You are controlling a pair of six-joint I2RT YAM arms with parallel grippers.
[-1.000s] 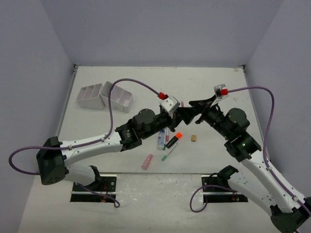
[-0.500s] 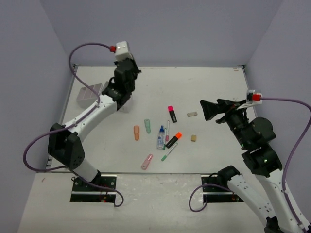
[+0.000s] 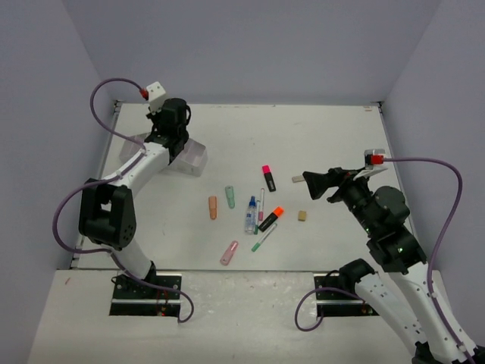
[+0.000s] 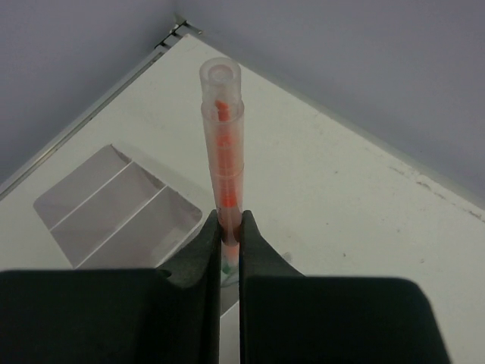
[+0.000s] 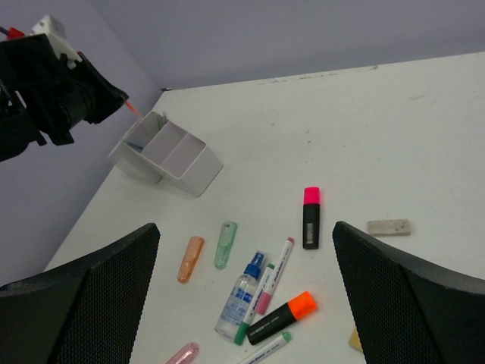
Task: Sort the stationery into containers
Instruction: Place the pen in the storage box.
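While your left claw (image 4: 229, 227) is clamped on the clear pen (image 4: 221, 136) with the orange core, gripping it near one end so the barrel sticks straight out past the tips, the white organiser (image 4: 121, 199) lies just below and to the left of that claw. That hold seems meant to let the pen drop in end first. Which compartment it is lined up with I can't tell from this angle.

Your right claw (image 3: 311, 186) hangs over the table (image 5: 394, 121) with its jaws spread wide and nothing in them, probably ready for a pick. Below and ahead of it lie the loose pieces: a pink-capped marker (image 5: 311, 216), an orange-capped marker (image 5: 282, 312) and a blue-capped bottle (image 5: 241, 296). A tan eraser (image 5: 389, 226) lies toward its right finger.
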